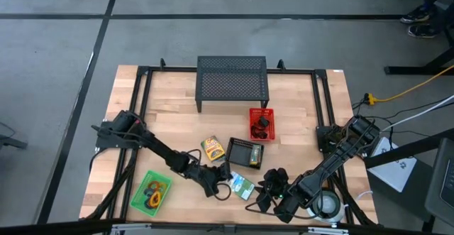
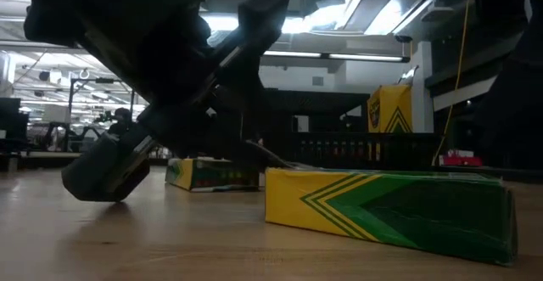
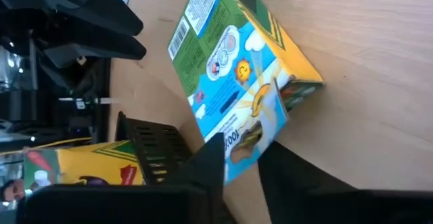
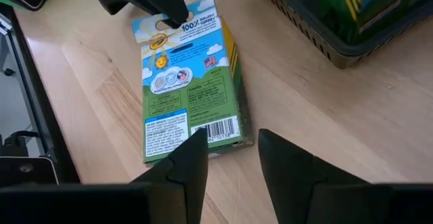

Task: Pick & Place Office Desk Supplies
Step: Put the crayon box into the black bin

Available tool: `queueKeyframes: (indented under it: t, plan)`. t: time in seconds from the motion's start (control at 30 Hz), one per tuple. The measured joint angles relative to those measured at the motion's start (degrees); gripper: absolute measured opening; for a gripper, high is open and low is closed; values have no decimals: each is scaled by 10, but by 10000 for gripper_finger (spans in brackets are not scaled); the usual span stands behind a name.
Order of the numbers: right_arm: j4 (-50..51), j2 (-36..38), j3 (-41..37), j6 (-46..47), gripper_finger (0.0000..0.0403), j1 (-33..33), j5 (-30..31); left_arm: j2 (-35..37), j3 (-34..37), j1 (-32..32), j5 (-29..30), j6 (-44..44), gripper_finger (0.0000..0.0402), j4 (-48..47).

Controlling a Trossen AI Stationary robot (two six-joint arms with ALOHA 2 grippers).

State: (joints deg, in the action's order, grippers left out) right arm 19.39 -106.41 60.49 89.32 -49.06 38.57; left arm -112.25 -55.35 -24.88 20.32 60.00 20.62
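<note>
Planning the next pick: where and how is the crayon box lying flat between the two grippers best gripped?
Probably by the thin hang tab at its short end, coming in at a slant. The crayon box lies flat with its printed back up, and that thin tab fits between fingers. The left gripper is at one short end, the right gripper at the other.

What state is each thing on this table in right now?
Crayon box: flat on the table, left claw's fingers at one end.
Left claw: open.
Right claw: open, by the box's other end.
Second crayon box: lying loose on the table.
Black basket: holds a packet.
Green tray: holds coloured loops.
Red bin: holds black clips.
Mesh stand: upright, nothing on top.
</note>
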Motion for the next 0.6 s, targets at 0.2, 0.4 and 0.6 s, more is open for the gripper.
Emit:
queueKeyframes:
  t: [0.2, 0.4, 0.6]
  plan:
    - [0, 0, 0, 0, 132, 1, 0, 0, 0, -1, -3, -2, 14, 0]
    - [0, 0, 0, -2, 132, 2, 0, 1, -14, -8, 14, -28, 3, -13]
    - [0, 0, 0, -7, 132, 2, -1, 25, -60, -32, 20, -59, 2, -117]
